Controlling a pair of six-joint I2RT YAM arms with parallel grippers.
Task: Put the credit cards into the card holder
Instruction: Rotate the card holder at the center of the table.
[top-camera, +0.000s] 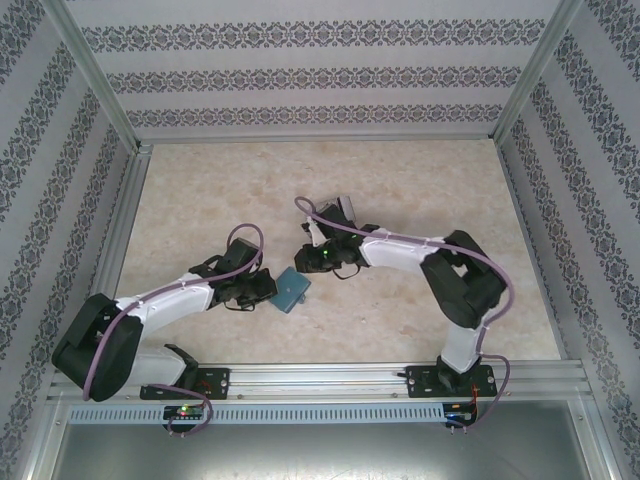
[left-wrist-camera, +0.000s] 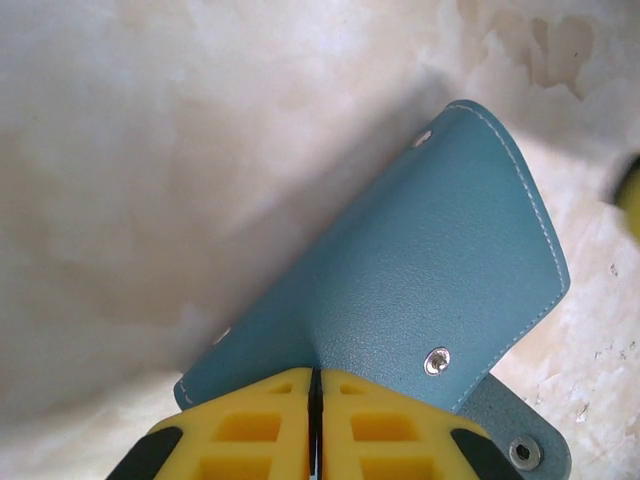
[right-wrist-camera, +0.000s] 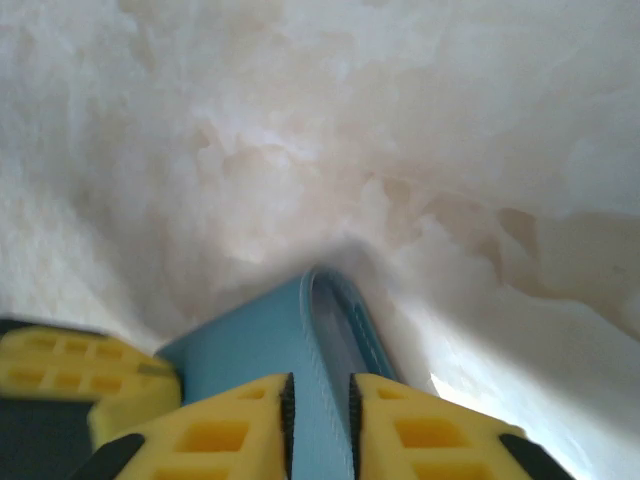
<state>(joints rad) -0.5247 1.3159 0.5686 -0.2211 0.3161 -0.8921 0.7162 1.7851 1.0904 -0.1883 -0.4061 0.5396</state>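
The card holder (top-camera: 293, 291) is a small teal wallet lying on the table between the two grippers. My left gripper (left-wrist-camera: 315, 372) is shut on the near edge of its outer flap (left-wrist-camera: 420, 270), which has a metal snap; from above this gripper (top-camera: 268, 290) sits just left of the wallet. My right gripper (right-wrist-camera: 320, 385) straddles another edge of the card holder (right-wrist-camera: 250, 350), its jaws a little apart. I cannot tell whether they press it. A greyish strip (right-wrist-camera: 345, 325) shows in the pocket mouth; it may be one of the credit cards, but I cannot tell.
A pale grey object (top-camera: 342, 210) stands just behind the right gripper (top-camera: 318, 262), partly hidden by the arm. The table is beige marble, walled on three sides, with a metal rail (top-camera: 320, 378) along the near edge. The left gripper's yellow finger (right-wrist-camera: 60, 370) shows close by in the right wrist view.
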